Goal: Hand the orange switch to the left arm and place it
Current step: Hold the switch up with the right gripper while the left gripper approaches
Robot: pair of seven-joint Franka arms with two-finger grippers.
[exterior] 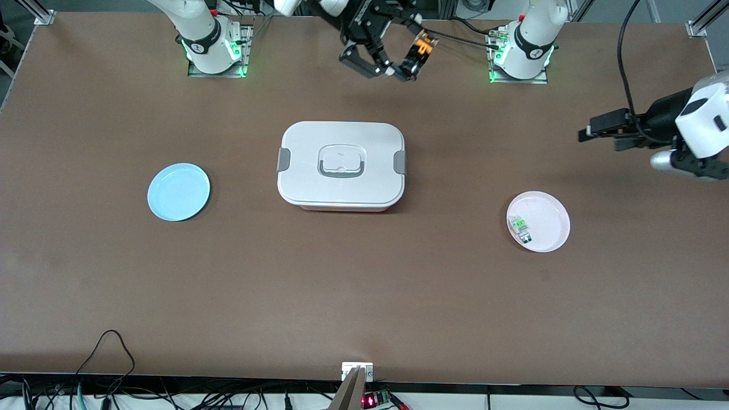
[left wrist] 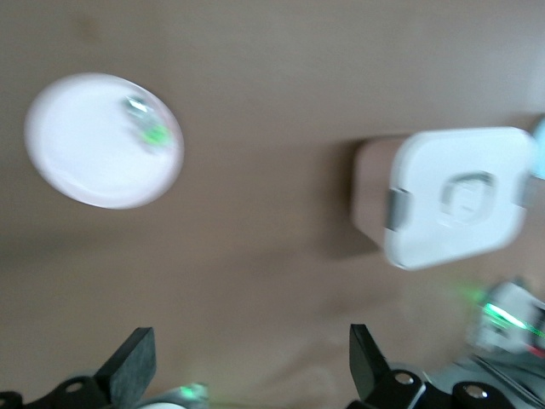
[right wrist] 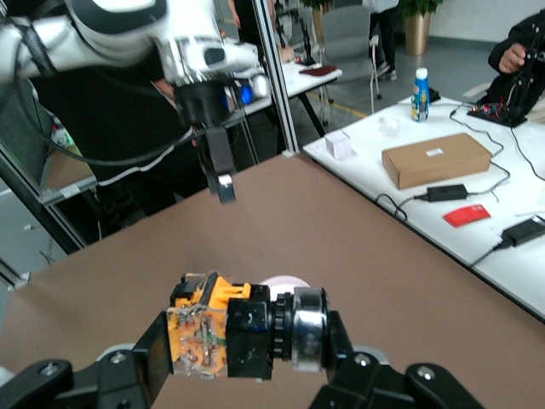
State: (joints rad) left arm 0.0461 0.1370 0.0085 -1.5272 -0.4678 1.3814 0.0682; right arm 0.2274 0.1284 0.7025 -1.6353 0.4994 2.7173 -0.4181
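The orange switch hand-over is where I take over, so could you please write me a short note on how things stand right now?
Right gripper: shut on the orange switch, raised over the table's edge between the two bases.
Left gripper: open and holding nothing, over the left arm's end of the table, above the pink plate.
The box sits closed mid-table, between the blue plate and the pink plate, which holds a green-and-clear component.
Done: the switch is lifted and held by the right arm.
Left: hand it over to the left gripper, which then sets it down.
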